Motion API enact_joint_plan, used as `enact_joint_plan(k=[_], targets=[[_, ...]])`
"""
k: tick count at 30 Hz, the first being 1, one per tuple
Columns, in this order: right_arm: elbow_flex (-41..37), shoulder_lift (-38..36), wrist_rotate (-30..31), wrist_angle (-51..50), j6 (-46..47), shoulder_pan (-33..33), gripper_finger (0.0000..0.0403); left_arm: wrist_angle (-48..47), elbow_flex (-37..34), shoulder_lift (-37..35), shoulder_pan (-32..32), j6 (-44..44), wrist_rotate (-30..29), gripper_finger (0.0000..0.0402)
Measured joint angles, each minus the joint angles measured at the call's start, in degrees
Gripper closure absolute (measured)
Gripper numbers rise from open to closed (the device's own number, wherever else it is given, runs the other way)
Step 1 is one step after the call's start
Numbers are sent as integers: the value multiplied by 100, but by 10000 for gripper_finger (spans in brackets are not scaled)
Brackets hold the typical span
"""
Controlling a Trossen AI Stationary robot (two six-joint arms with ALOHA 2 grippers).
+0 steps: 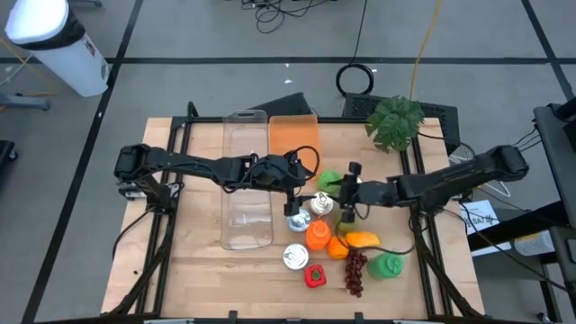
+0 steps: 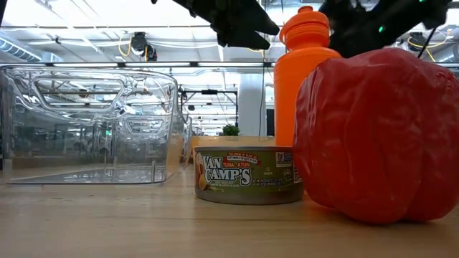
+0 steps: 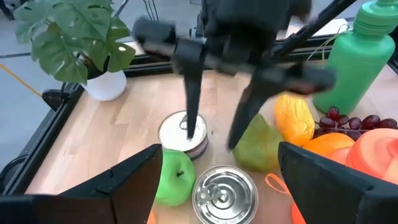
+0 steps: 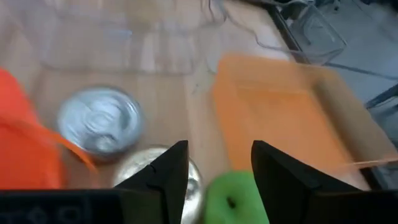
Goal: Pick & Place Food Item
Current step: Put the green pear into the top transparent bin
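The left gripper [image 1: 292, 193] is hovering with its fingers spread wide and nothing between them, above a tin can [image 3: 222, 190] beside the clear bin [image 1: 247, 180]. The right gripper [image 3: 214, 134] is hanging over a second can [image 3: 183, 132], fingers apart and straddling nothing; a green apple [image 3: 173, 178] is sitting just beside both cans.

A robotics laboratory or test hall. A wooden table [image 1: 193, 270] stands on a grey floor [image 1: 180, 31] marked with dark taped lines, with loose cables [image 1: 283, 13] beyond it. Two dark arms are mounted on a black frame [image 1: 162, 229] at the table's edges. The low view shows a large open room behind, with ceiling strip lights [image 2: 86, 36], exposed ducts and glazed partitions. Staged props include a small potted plant [image 1: 394, 121].
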Motion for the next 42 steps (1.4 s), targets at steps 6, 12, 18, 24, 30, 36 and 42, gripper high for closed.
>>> enact_joint_plan(k=[6,12,18,24,30,36,42], targets=[[4,-994,-479,-1224,806,452,233,-24,0,0,-1,0,2,72],[-218,-1405,-769,-1504,1347,657,240,4,0,0,-1,-2,2,84],[-529,-1079,-889,-1507,1088,663,239,13,0,2,-1,-30,2,93],[-522,-792,-1045,-1148,954,512,243,11,0,2,-1,-32,2,85],[-520,-463,-1242,-1126,919,275,245,11,0,2,-1,-39,2,71],[-518,-363,-1491,-1059,918,129,246,1,0,2,-3,-46,4,73],[-518,-441,-1489,-965,918,131,246,-19,0,2,-3,-46,2,86]])
